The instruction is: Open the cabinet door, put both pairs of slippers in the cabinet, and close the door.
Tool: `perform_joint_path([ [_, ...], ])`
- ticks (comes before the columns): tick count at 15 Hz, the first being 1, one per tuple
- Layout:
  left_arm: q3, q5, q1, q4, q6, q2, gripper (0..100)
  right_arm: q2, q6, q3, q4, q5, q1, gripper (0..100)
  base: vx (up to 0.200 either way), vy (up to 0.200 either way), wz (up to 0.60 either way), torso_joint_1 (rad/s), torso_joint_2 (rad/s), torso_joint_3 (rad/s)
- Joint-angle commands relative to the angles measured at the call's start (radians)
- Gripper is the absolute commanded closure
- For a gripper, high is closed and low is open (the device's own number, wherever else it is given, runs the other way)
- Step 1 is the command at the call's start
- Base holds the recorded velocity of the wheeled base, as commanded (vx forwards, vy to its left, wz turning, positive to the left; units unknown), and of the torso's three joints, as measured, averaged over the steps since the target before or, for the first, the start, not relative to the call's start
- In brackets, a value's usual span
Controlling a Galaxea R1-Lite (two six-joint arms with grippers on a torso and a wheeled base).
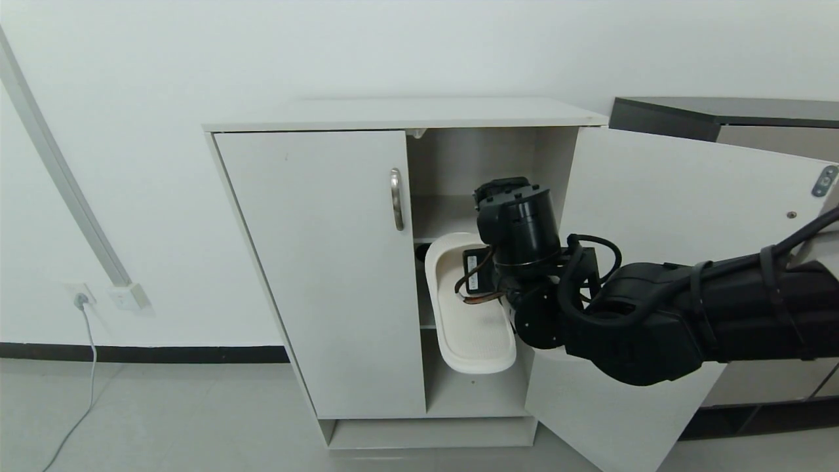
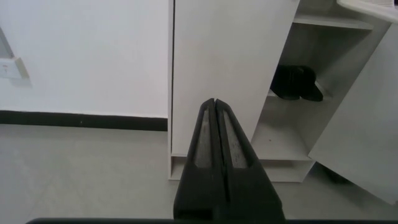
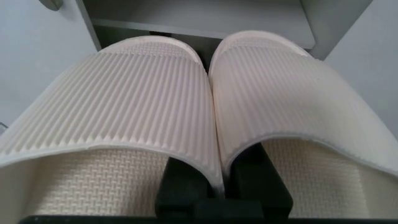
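Note:
The white cabinet point(image 1: 314, 262) stands with its left door shut and its right door point(image 1: 668, 210) swung wide open. My right gripper point(image 3: 222, 180) is shut on a pair of cream slippers point(image 3: 124, 93), pinching their adjoining inner walls. In the head view the cream slippers point(image 1: 472, 334) hang footbed-outward in the cabinet opening, toes pointing up toward the middle shelf. A pair of black slippers point(image 2: 297, 84) lies on the middle shelf inside. My left gripper point(image 2: 215, 107) is shut on nothing, held back from the cabinet point(image 2: 230, 56) and low above the floor.
The shut left door carries a metal handle point(image 1: 396, 199) beside the opening. A wall socket with a cable point(image 1: 82, 298) and a slanted conduit point(image 1: 59, 170) are on the left wall. A dark counter point(image 1: 721, 118) stands behind the open door. Grey floor spreads in front.

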Motion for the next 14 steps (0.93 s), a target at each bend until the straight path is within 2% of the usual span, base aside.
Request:
perform_joint_path([
  [1,0.0,0.001,0.0,0.0,-0.001,0.0,100,0.002,0.0,-0.001,0.0,-0.002,0.0,100,0.0,0.0,0.0,0.0,0.0,0.0],
  [2,0.0,0.001,0.0,0.0,-0.001,-0.001,100,0.002,0.002,0.002,0.0,-0.002,0.0,100,0.0,0.0,0.0,0.0,0.0,0.0],
  [14,0.0,-0.004,0.0,0.0,0.0,0.0,100,0.009,0.009,0.027,-0.005,-0.002,-0.008,100,0.2,0.0,0.0,0.003,0.0,0.004],
])
